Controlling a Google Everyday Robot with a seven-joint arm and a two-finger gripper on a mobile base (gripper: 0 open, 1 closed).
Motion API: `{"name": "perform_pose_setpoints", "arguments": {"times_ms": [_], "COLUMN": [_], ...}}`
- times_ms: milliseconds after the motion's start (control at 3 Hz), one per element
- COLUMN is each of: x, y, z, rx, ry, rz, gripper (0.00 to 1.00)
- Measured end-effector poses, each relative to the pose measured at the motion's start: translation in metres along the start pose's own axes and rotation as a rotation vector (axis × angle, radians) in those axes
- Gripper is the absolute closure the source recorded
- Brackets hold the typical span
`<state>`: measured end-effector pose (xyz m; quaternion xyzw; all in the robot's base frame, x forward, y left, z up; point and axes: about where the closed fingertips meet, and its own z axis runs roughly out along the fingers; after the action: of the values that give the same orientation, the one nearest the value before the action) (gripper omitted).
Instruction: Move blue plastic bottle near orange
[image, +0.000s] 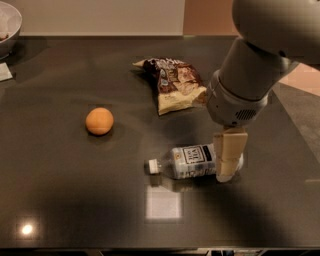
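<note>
The blue plastic bottle (192, 161) lies on its side on the dark table (75, 200), white cap pointing left, label facing up. The orange (99, 121) sits to the left and a little farther back, well apart from the bottle. My gripper (229, 171) hangs straight down from the arm over the bottle's right, bottom end. Its cream fingers (231, 152) are still well above the table, and the near one covers part of the bottle. The gripper looks open above the bottle, which still rests on the table.
A brown-and-cream chip bag (175, 84) lies behind the bottle, just left of my arm (250, 75). A bowl (7, 27) stands at the far left corner with a white card (5, 71) beside it. The table's right edge (295, 135) is close to the arm.
</note>
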<state>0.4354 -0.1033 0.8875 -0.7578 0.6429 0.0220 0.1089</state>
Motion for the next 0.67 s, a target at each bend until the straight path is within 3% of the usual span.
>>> {"name": "perform_pose_setpoints", "arguments": {"times_ms": [667], "x": [0.002], "y": [0.005], "z": [0.032], "rx": [-0.037], "ry": [0.035], "rz": [-0.05], "gripper": [0.0]}}
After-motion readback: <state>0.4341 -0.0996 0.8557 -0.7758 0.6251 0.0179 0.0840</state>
